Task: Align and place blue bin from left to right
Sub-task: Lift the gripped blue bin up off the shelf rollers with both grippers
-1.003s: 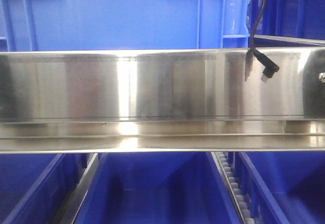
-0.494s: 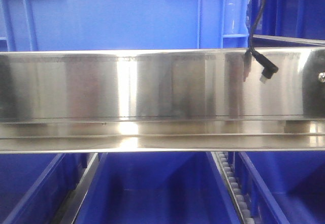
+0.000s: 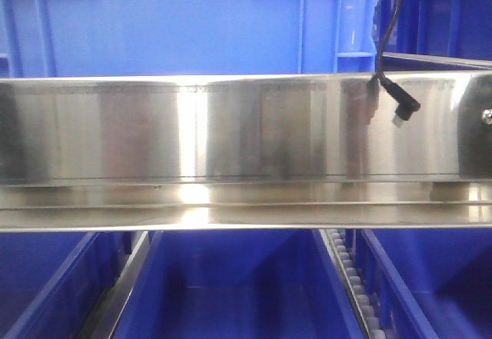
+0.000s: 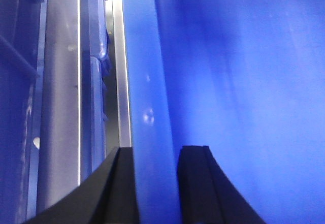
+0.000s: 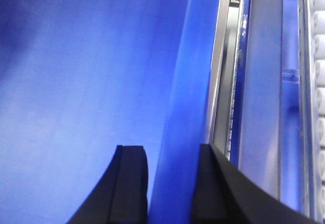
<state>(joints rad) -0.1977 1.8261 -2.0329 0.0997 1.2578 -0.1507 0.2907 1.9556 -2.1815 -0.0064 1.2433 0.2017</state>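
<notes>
The blue bin fills the top of the front view behind a steel beam, with light blue smooth walls and raised ribs. Neither gripper shows in that view. In the left wrist view my left gripper straddles a thick bright blue bin rim, with one black finger pressed on each side and the bin's inside to the right. In the right wrist view my right gripper is shut the same way on a blue rim, with the bin's inside to the left.
A polished steel shelf beam crosses the front view. A black cable with an angled plug hangs before it at the right. Darker blue crates sit below, beside a roller track. Steel rails and white rollers flank the gripped rims.
The hanging cable plug has swung very slightly. Nothing else has visibly moved in the front view.
</notes>
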